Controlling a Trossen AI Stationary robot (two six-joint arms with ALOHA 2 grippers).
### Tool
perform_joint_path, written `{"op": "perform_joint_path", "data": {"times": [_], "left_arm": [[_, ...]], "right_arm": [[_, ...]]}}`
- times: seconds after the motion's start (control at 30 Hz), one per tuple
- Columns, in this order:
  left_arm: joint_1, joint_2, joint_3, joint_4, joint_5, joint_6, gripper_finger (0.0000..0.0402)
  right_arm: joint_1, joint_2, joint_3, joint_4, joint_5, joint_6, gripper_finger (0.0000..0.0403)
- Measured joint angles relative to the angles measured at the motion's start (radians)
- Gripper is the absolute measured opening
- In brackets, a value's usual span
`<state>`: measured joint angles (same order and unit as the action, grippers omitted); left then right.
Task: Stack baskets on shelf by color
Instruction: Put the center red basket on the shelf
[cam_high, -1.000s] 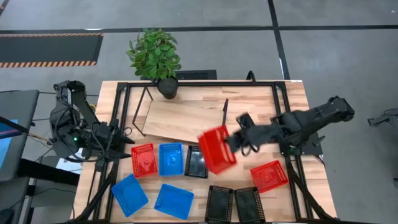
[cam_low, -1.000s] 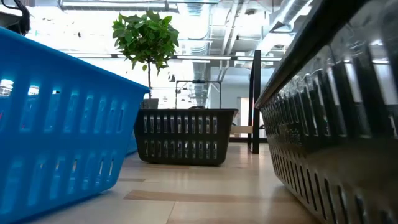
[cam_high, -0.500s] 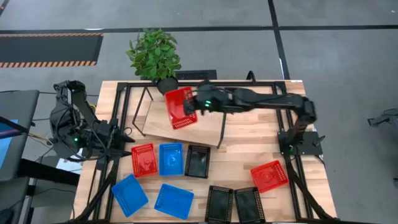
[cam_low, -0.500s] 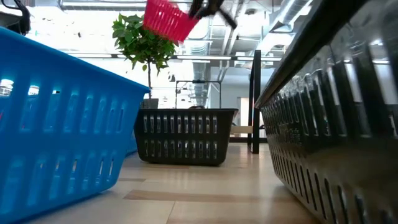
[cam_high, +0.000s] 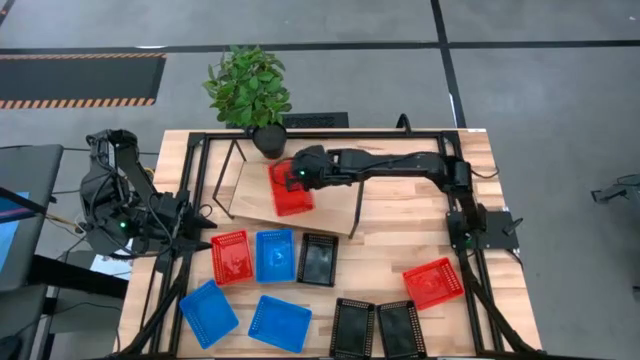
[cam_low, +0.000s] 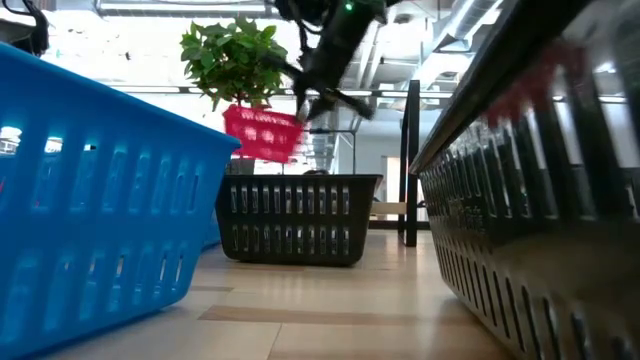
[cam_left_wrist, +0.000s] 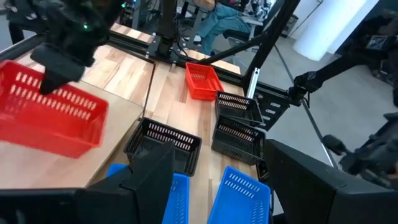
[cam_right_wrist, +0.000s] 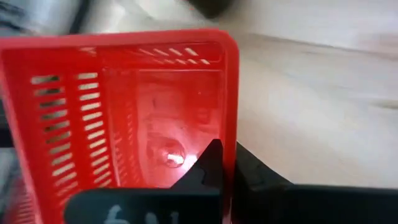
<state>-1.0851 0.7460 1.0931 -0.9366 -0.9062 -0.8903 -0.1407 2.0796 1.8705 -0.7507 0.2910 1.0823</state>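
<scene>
while the right gripper (cam_high: 300, 172) reaches far across the table, it holds a red basket (cam_high: 290, 187) over the left part of the shelf (cam_high: 330, 200), fingers clamped on the basket's rim, as the right wrist view shows one finger (cam_right_wrist: 211, 163) inside the wall. in the low view the basket hangs tilted in the air, so it looks not yet set down on the board.

the left gripper (cam_left_wrist: 211, 180) waits at the table's left edge, near the row of baskets, fingers spread apart and holding nothing.

on the tabletop in front of the shelf sit a second red basket (cam_high: 231, 256), a blue basket (cam_high: 275, 254) and a black basket (cam_high: 317, 259) side by side. nearer still lie two more blue baskets (cam_high: 208, 312), two more black baskets (cam_high: 353, 327), and a third red basket (cam_high: 433, 282) off to the right.

the risk, as i judge it, lies in the tilt: if the fingers let go while the basket leans, it may land on an edge and slide or tip on the board. the grip is on one wall only, so the basket could also swing or slip as the arm lowers. set too close to the shelf's left end, it might knock the black end frame (cam_high: 222, 185) or hang over the edge, leaving a poor base for the other reds.
</scene>
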Motion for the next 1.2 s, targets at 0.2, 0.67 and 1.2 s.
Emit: {"op": "perform_joint_path", "data": {"times": [0.2, 0.67, 1.2], "left_arm": [[0.0, 0.001, 0.0, 0.0, -0.007, 0.002, 0.0237], [0.0, 0.001, 0.0, 0.0, -0.007, 0.001, 0.0237], [0.0, 0.002, 0.0, -0.008, 0.013, -0.047, 0.0237]], "right_arm": [[-0.011, 0.04, 0.002, -0.028, -0.043, 0.054, 0.0029], [-0.024, 0.083, 0.003, -0.075, -0.069, 0.065, 0.006], [-0.045, 0.072, 0.095, -0.136, -0.057, -0.134, 0.0154]]}}
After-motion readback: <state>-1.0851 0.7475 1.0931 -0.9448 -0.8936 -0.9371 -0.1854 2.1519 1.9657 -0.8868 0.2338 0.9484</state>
